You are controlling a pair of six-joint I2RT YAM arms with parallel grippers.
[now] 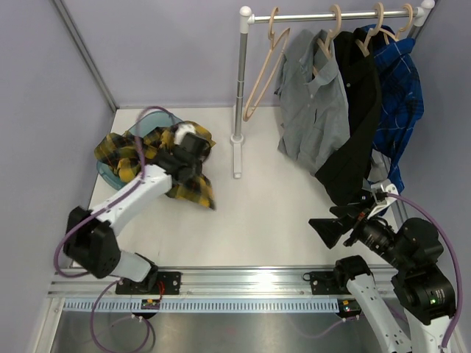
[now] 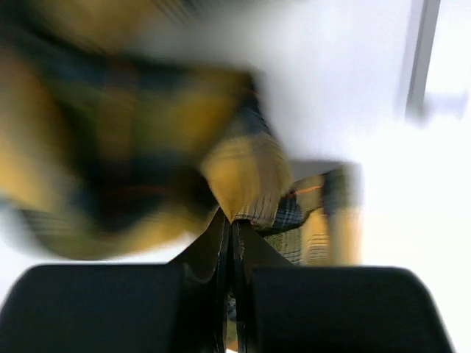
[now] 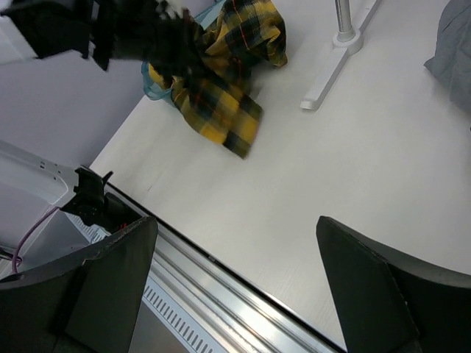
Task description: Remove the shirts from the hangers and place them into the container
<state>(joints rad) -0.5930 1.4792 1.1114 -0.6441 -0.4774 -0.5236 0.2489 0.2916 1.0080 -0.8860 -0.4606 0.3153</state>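
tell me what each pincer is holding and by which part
Left pincer: shut on a bunched fold of the yellow-and-black plaid shirt; which part of the garment cannot be told. Right pincer: open, holding nothing.

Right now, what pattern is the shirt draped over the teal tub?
The shirt is yellow-and-black plaid; it shows best in the right wrist view.

— What rests on the flat white table (image 1: 280,220)?
— Far left, a shallow translucent teal plastic tub (image 1: 110,175); a yellow-and-black plaid shirt (image 1: 193,190) spills from it onto the tabletop. Far centre, a white stand foot (image 1: 237,158).
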